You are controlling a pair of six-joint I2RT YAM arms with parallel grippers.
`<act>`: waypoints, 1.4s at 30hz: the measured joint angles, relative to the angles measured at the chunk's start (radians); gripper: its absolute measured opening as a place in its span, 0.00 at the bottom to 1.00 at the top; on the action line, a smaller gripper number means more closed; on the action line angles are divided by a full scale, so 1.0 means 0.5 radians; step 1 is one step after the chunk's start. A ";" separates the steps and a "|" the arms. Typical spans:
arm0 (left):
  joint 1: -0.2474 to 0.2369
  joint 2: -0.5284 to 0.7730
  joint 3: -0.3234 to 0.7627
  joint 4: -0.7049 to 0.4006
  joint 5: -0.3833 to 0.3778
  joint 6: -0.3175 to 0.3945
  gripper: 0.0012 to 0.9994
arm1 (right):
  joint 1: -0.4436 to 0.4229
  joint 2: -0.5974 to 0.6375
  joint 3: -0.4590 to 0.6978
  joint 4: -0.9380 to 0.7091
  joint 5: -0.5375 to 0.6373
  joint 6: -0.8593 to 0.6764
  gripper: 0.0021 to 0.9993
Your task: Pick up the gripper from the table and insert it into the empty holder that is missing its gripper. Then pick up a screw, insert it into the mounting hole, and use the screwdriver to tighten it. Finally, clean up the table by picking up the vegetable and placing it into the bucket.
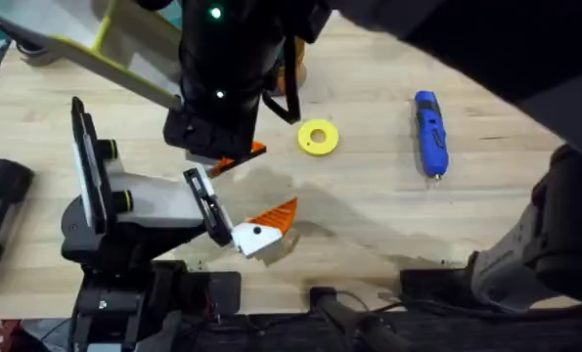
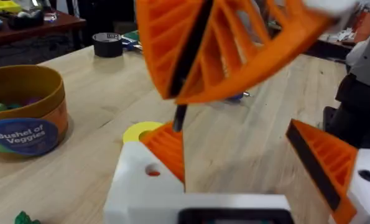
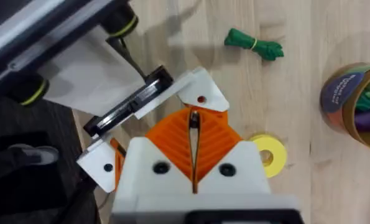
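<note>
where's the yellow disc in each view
overhead: yellow disc on the table, left of the screwdriver.
left wrist: yellow disc on the table, a little way from the bucket.
right wrist: yellow disc on the table, apart from the bucket.
Landmark: the bucket, in both wrist views.

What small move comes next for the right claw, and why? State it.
Probably ease the right claw toward the mounting hole in the white angular plastic mount. Its orange pads look shut on a thin dark screw, whose tip sits just short of that hole, not yet in it.
</note>
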 joint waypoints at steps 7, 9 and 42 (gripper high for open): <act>0.000 -0.001 0.000 0.000 0.000 0.000 0.99 | -0.022 0.000 -0.004 0.024 -0.001 0.000 0.00; 0.000 0.000 0.000 0.000 0.000 0.000 0.99 | -0.026 0.000 -0.010 0.027 -0.001 0.000 0.00; 0.000 0.000 0.000 0.000 0.000 0.000 0.99 | -0.048 0.000 -0.191 0.150 -0.045 0.001 0.00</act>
